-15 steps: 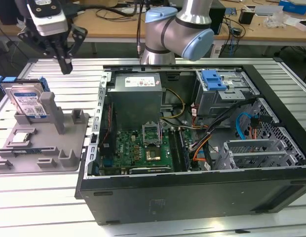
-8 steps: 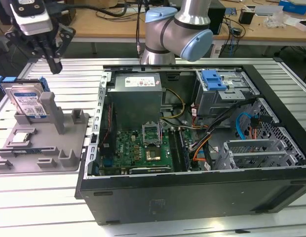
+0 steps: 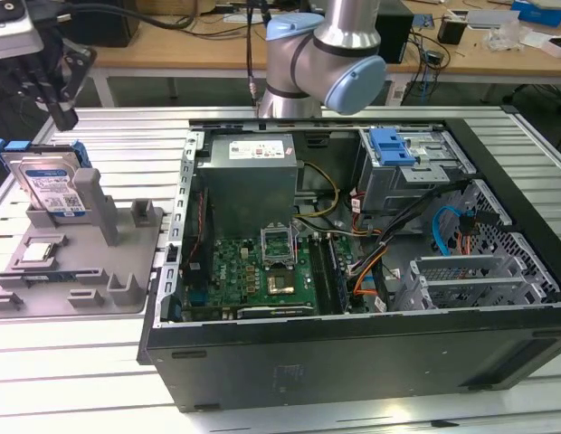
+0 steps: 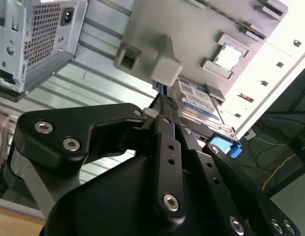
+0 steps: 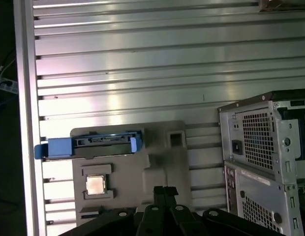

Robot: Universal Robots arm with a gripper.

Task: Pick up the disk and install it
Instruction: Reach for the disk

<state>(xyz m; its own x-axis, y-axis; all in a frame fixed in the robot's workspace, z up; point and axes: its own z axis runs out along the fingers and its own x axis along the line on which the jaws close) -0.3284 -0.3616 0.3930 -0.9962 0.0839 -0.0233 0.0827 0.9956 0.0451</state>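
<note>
Plainly, you are still early in the job, and nothing is picked up yet. Your gripper (image 5: pixel 165 189) has its fingers (image 4: pixel 166 101) pressed together, with no gap between the tips and nothing held in them.

Just beyond the fingertips is the gray fixture tray (image 5: pixel 160 162). The disk (image 5: pixel 93 145) stands on edge in a slot of that tray, with its blue rail frame running along its edges. The fingers are near the disk but clear of it. In the exterior view the gripper (image 3: pixel 61 116) hangs above the disk (image 3: pixel 52 181) without touching.

On the same tray, close to the disk, the small square processor chip (image 5: pixel 96 185) lies in its own pocket. It is not your part.

Well apart from the fingers sits the open computer case (image 3: pixel 353 362). At its far corner is the drive cage (image 3: pixel 416 172), with a blue latch (image 3: pixel 394 145) on top. I cannot tell whether a slot in the cage is free.

By my reading, both halves of the task are undone: the disk is not grasped, and it is not seated in the case.
</note>
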